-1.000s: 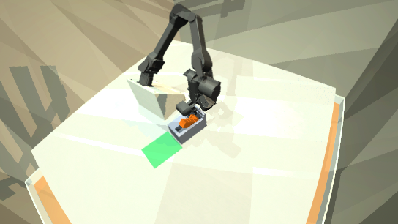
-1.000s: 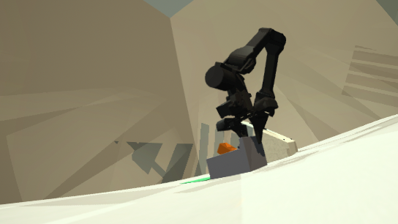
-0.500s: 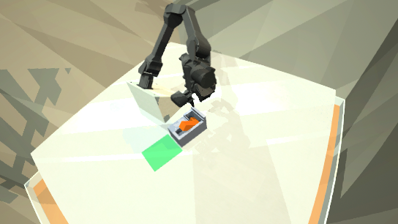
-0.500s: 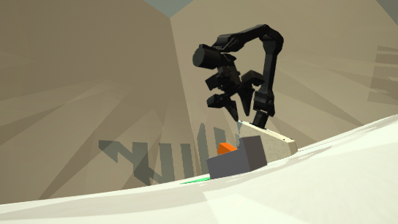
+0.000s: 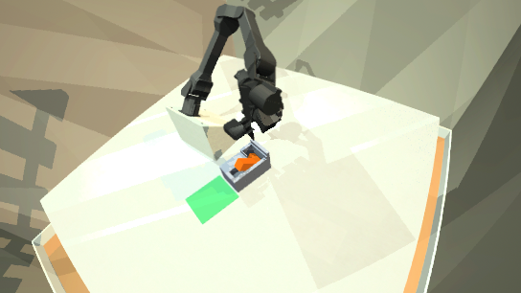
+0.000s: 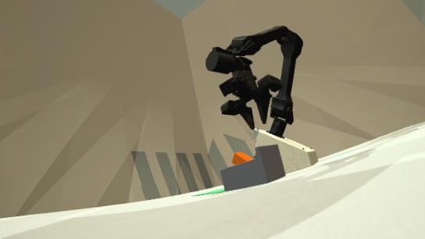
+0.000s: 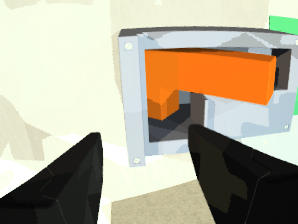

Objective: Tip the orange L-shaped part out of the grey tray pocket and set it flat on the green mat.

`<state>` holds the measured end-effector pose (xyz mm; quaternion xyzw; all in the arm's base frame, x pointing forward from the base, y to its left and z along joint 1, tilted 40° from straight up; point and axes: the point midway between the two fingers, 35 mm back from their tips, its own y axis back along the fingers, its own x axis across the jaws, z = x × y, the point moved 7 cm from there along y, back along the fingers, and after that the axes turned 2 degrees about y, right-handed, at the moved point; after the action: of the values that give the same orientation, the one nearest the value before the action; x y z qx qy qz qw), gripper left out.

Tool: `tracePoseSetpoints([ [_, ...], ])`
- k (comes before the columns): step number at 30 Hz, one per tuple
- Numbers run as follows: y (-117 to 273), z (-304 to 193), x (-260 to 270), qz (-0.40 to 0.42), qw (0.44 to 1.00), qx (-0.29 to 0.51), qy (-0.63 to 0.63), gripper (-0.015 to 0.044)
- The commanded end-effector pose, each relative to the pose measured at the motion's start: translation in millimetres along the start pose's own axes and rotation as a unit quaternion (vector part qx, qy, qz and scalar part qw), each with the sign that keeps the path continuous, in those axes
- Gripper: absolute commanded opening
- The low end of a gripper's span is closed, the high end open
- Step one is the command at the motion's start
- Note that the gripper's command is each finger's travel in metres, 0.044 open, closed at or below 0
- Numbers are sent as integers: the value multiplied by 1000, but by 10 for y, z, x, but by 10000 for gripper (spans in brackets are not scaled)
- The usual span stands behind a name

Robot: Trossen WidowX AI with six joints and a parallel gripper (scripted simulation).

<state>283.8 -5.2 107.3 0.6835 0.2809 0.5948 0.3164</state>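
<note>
The orange L-shaped part [image 5: 247, 163] [image 6: 241, 158] [image 7: 220, 75] is tilted in the pocket of the grey tray [image 5: 253, 176] [image 6: 244, 176] [image 7: 132, 105]. Its straight end is raised above the tray's rim on the green mat's side, and its L-shaped end is sunk low in the pocket. The green mat [image 5: 212, 200] [image 6: 211, 192] [image 7: 283, 24] lies beside the tray. My gripper [image 6: 258, 126] [image 7: 145, 137] is open and empty. It hangs above the tray's L-end side, clear of the part; in the wrist view its fingertips are below the pocket's L end.
A pale upright panel [image 5: 190, 134] [image 6: 287, 150] stands by the arm's base, close to the tray. The tray has a higher wall at its L-end side, seen in the exterior view. The white table [image 5: 158, 249] has orange strips along its side edges.
</note>
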Motion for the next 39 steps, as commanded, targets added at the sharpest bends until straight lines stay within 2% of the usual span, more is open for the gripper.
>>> tracePoseSetpoints([
  [1,-1,-1,-3,0,1000,-1,-2,180],
  [2,-1,-1,-3,0,1000,-1,-2,180],
  [6,2,12,-65,-1,998,0,65,280],
  [12,12,48,-287,-3,955,3,298,280],
  [17,19,65,-486,-2,871,6,491,280],
  [23,24,67,-718,2,726,8,688,280],
  [25,25,66,-745,3,706,8,708,280],
  [33,7,66,-745,3,706,8,708,280],
  [39,-270,61,-745,4,706,7,708,280],
])
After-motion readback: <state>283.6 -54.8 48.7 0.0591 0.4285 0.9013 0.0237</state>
